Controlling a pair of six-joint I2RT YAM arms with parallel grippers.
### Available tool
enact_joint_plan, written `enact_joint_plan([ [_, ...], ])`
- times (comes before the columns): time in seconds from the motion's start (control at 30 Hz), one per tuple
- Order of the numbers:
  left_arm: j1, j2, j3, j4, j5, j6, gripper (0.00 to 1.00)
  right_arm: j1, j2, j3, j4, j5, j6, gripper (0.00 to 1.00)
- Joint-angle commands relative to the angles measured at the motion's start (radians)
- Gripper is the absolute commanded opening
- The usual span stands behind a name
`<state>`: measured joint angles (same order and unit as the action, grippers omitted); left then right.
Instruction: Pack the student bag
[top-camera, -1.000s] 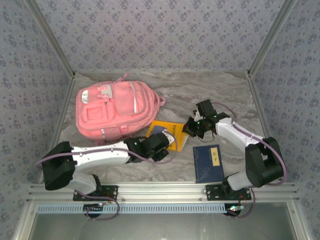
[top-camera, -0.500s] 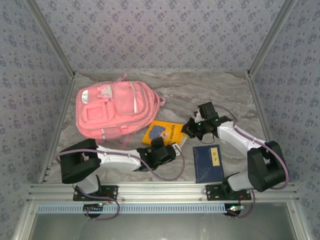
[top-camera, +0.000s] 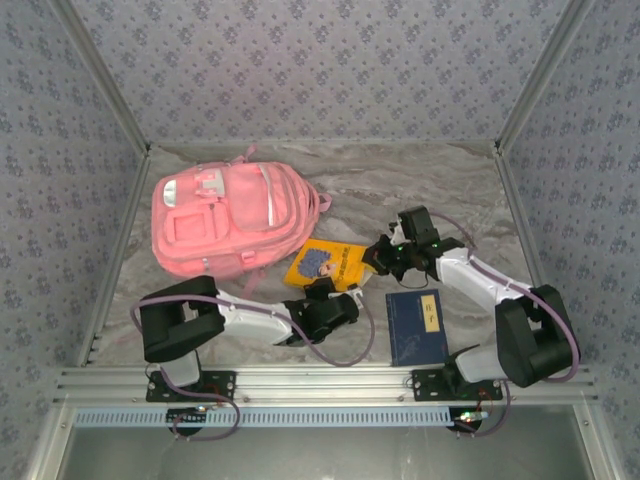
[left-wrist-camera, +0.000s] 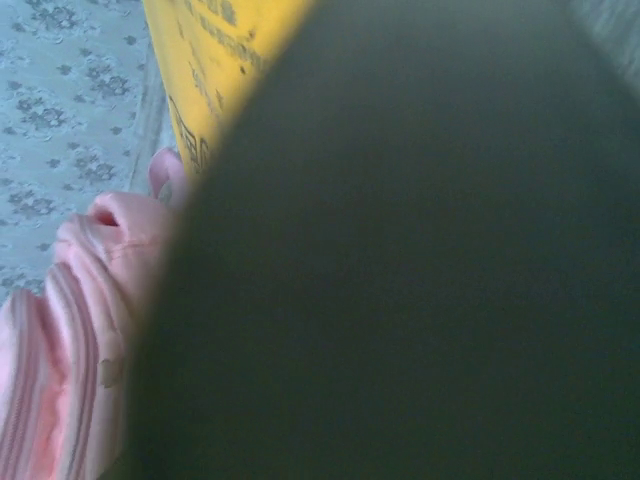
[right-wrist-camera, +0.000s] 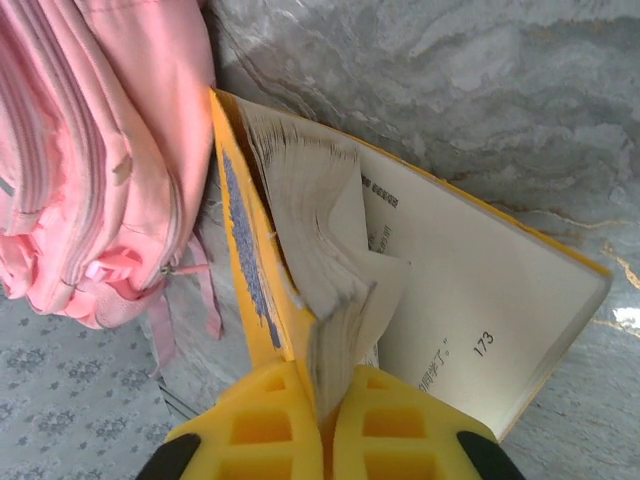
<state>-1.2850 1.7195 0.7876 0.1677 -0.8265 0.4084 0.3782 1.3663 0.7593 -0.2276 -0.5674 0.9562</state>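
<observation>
The right gripper (right-wrist-camera: 325, 388) is clamped on the yellow book (right-wrist-camera: 455, 290), its yellow fingers (right-wrist-camera: 265, 415) pinching a sheaf of pages and the cover at the free edge. Ahead of it the book fans open, with a printed page numbered 173 lying flat on the marbled surface (top-camera: 400, 180). The student bag (top-camera: 230, 220) lies beyond the book and to this gripper's left, flat on the surface, one pink strap trailing toward the book. The left gripper (top-camera: 336, 298) sits at the book's near edge, just across it from the right one. Its wrist view is mostly dark blur, so I cannot tell whether it is apart or together. A blue book (top-camera: 417, 327) lies near the right gripper, toward the arm's base.
</observation>
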Motion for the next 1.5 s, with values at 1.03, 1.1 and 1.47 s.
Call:
enact_joint_plan([
  [1.03,0.577,-0.727,0.142,-0.049,0.811,-1.562,0.00,0.110,-0.381,-0.142,0.566,0.134,0.228,0.89],
  [1.1,0.578,-0.728,0.130,-0.014,0.813,-1.644,0.00,0.143,-0.349,-0.155,0.675,0.163,0.316,0.91],
  [1.47,0.599,-0.781,0.101,0.053,0.794,-1.809,0.00,0.352,-0.100,-0.038,1.000,0.202,0.531,0.92],
])
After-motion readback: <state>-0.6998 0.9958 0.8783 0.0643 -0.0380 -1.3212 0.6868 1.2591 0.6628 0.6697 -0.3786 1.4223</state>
